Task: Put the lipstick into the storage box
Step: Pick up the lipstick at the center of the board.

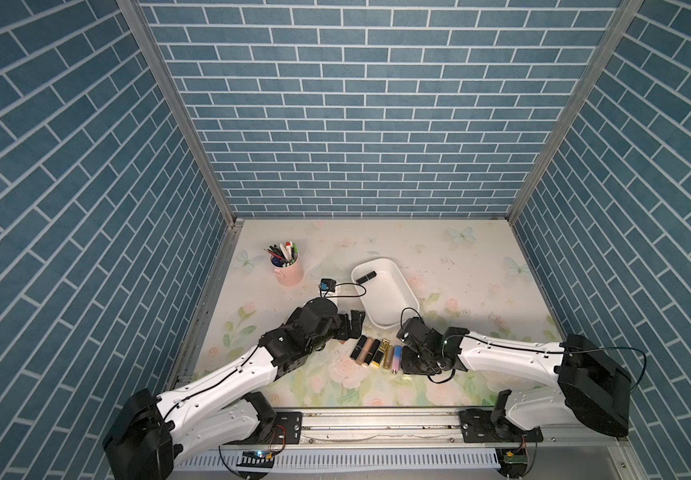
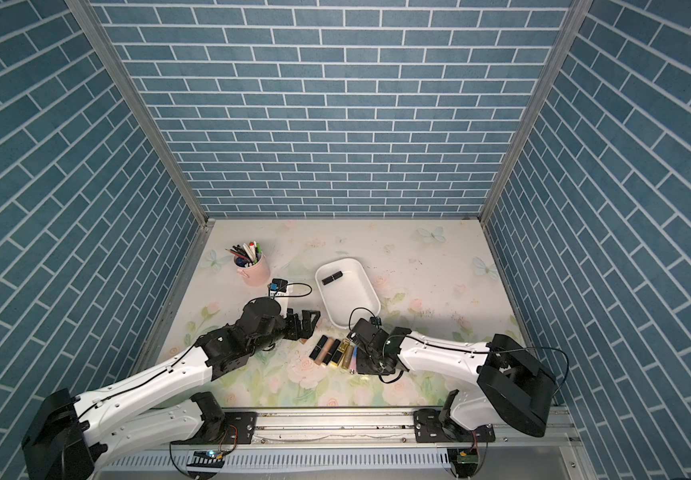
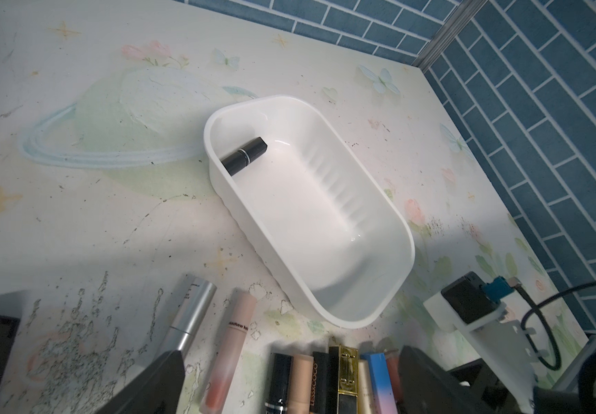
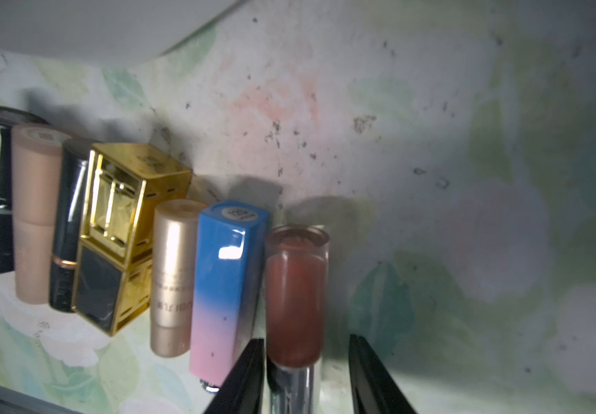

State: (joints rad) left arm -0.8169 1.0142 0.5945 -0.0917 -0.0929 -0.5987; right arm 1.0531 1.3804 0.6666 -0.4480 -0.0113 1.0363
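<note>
Now right hand (image 4: pixel 305 338) half-open astride red lipstick (image 4: pixel 294 286) at row's edge, bare table (image 4: pixel 468 179) beyond; left hand (image 3: pixel 291 353) wide, empty.

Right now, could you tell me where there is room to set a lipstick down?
The storage box is bare from the black lipstick at its far end to its near wall. The table between box and right wall is free. Crowded: the lipstick row by the right hand.
</note>
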